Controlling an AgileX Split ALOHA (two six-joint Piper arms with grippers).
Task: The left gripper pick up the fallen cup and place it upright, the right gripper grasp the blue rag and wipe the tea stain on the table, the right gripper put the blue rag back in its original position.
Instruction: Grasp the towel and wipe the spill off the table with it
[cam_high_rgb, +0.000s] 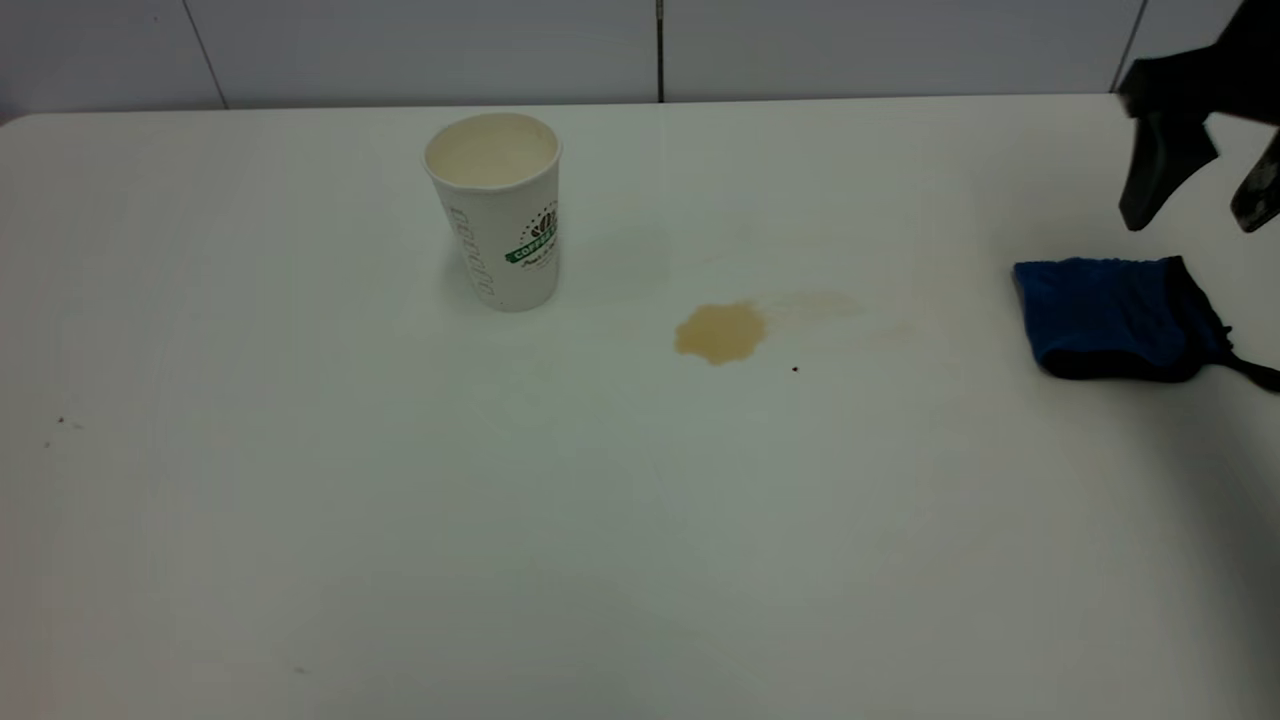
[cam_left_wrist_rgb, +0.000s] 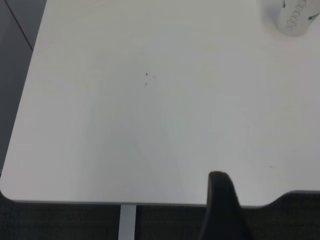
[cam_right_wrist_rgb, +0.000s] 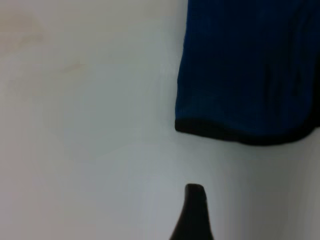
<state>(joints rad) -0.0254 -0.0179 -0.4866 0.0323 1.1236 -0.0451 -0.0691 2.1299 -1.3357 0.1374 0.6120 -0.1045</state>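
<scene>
A white table (cam_high_rgb: 640, 560) fills the exterior view, with the cup (cam_high_rgb: 497, 210) already standing upright toward its far left — the first part of the job looks done. Near the right edge lies the blue rag (cam_high_rgb: 1110, 315), folded flat with a black hem, nothing gripping it. Above and just behind it hangs the right gripper (cam_high_rgb: 1200, 195), its two dark fingers spread apart and empty; its wrist view shows one fingertip (cam_right_wrist_rgb: 194, 210) just short of the rag's hem (cam_right_wrist_rgb: 240, 134). Between cup and rag, the tea stain (cam_high_rgb: 720, 332) sits unwiped in mid-table, a tan blot with a fainter smear trailing toward the rag and a dark speck (cam_high_rgb: 795, 369) just beside it. The left gripper is out of the exterior view; its wrist view shows only one fingertip (cam_left_wrist_rgb: 222, 205) at the table's edge, so whether it is spread or pressed together cannot be told. Left to do, by this reading: grasp the rag, wipe the stain, return the rag.
</scene>
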